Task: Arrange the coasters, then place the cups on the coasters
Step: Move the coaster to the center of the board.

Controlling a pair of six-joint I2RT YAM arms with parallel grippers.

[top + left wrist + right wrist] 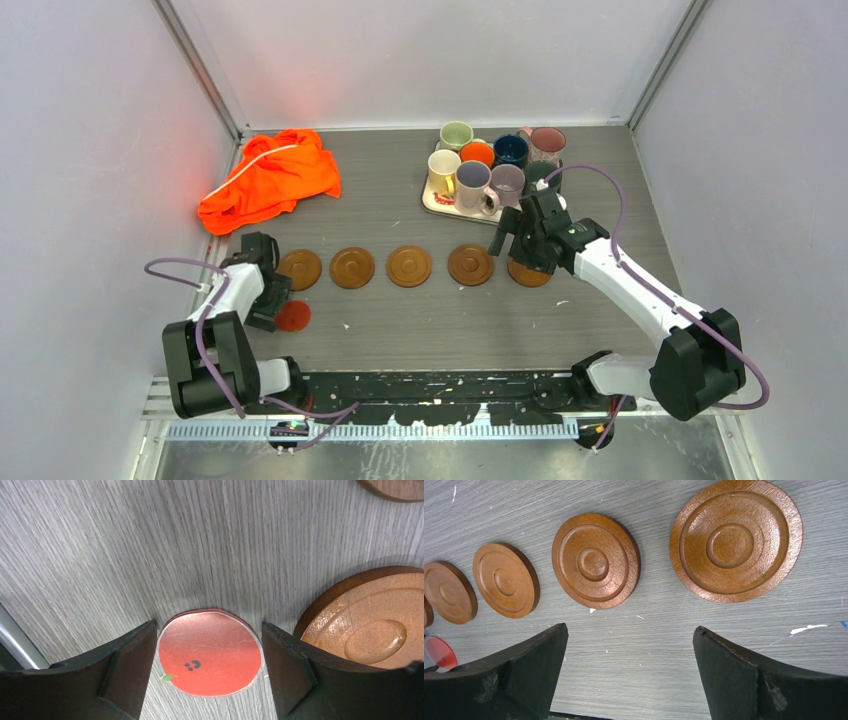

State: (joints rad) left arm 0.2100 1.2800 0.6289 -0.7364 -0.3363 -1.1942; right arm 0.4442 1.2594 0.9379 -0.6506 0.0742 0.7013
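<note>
– Dark fingers (127, 670) of the left end effector (210, 666) fill the bottom of the left wrist view. What sits between them?

– One red coaster (210, 652), flat on the desk (420, 330). The jaws stand apart, one on each side of its rim. Whether the pads already touch that rim, I cannot tell.

– Does it have a long axis to line up with?

– No, it is round, so any approach across it would do. It lies straight below the end effector, centred in the gap.

– Where is it in the overhead view?

– Lower left, just below the left end of the row of wooden coasters (409, 265), and out of line with them. The nearest wooden coaster (370, 630) is just beside the right-hand finger.

– So which arm is nearer?

– The left, by far. It is folded close to its base, wrist tipped down over the red disc.

– And the other arm?

– It reaches up and left to the right end of the row. The right end effector (629, 635) hangs wide open and empty above the desk, near the last wooden coaster (736, 540).

– The mugs?

– The mugs (472, 185) are all grouped on the white tray (432, 204) in the upper right, none on a coaster yet. I judge the arranging step unfinished.
</note>
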